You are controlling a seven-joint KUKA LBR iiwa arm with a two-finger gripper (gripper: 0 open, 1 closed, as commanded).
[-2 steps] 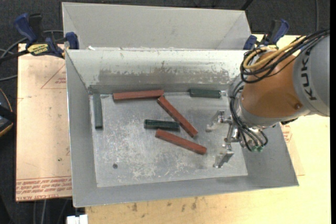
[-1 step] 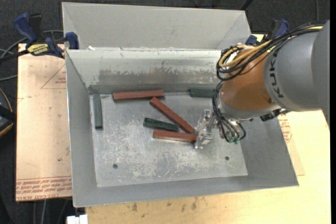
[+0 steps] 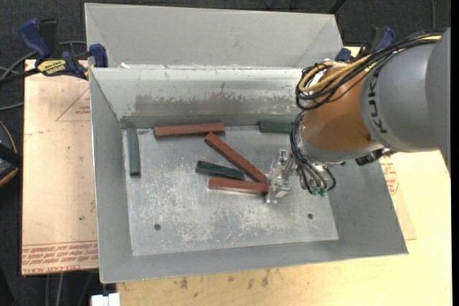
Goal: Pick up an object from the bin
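My gripper hangs low over the bin floor, right of centre, under the orange-covered wrist. It sits at the right end of a flat-lying red-brown bar; whether it touches that bar I cannot tell. A second red-brown bar runs diagonally from upper left down towards the gripper, its lower end close by. Just left of these two lies a short dark green bar.
Along the back wall lie a long red-brown bar and a dark green bar. A grey-green bar lies lengthwise by the left wall. The arm's bulk overhangs the bin's right side.
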